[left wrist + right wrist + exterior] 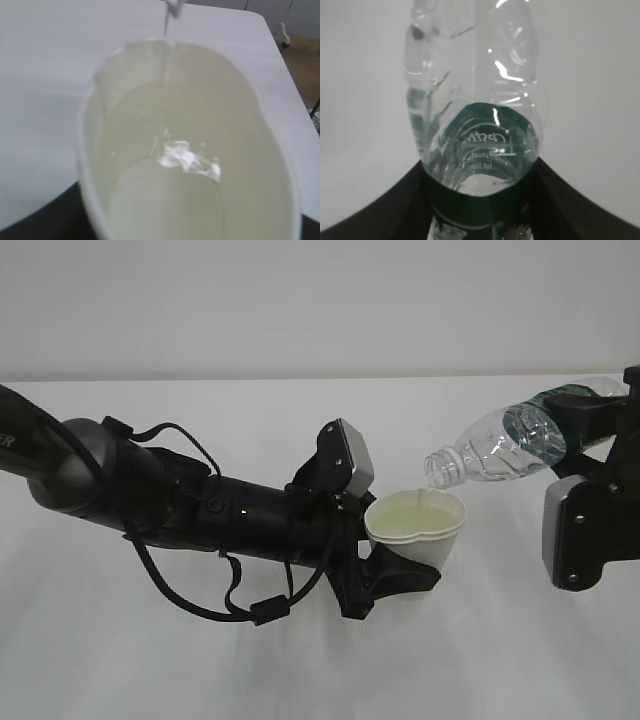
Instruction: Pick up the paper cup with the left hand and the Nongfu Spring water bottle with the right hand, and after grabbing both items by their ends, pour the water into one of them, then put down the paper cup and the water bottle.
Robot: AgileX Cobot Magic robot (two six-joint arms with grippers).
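Exterior view has the left hand (400, 575) gripping the paper cup (418, 528) low on its body, jaws part open and closed on it hard enough that the rim is pinched out of round. The cup is held above the bench (320, 670), just under the mouth of the Nongfu Spring water bottle (500, 445). The right hand (600, 430) holds that bottle by its labelled base end, jaws part open around it, the neck tipped down toward the cup.

The water (187, 160) falls in a thin stream close to the cup's far rim, so a small drift of either arm could send it over the edge onto the bench. The squeezed wall is another risk: a tighter grip could buckle the cup and spill what has pooled inside. A steeper tilt might also make the flow surge.

How much water remains in the bottle is hard to judge. The right fingertips are in view around the bottle, but the left wrist view shows neither jaw clearly, only dark shapes beneath the blurred cup.
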